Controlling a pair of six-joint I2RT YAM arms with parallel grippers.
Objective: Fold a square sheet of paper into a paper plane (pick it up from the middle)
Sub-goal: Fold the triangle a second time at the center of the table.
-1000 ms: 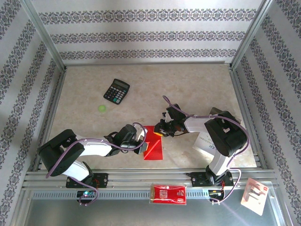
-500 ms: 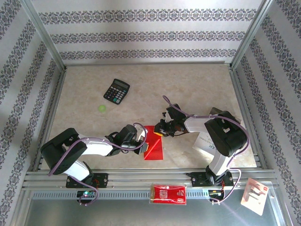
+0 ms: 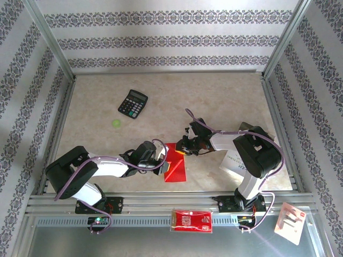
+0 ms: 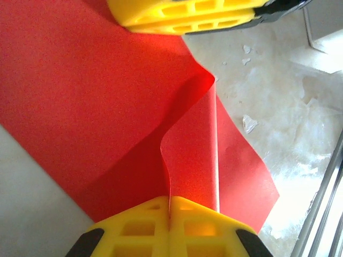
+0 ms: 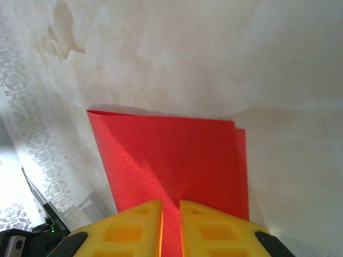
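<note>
We see the square sheet of paper (image 3: 177, 172), thin, matte and bright red, lying folded into a rectangle at the near middle of the table (image 3: 225, 96), a pale marbled slab. One flap rises in a soft curl. The left gripper (image 4: 169, 199) has its yellow honeycombed fingers pressed together on that flap. The right gripper (image 5: 170, 206) presses down on the sheet with its fingers a narrow gap apart.

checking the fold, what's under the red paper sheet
The square sheet of paper lies on the table, with a lower folded layer peeking out at one edge. Anything else beneath it is covered.
</note>
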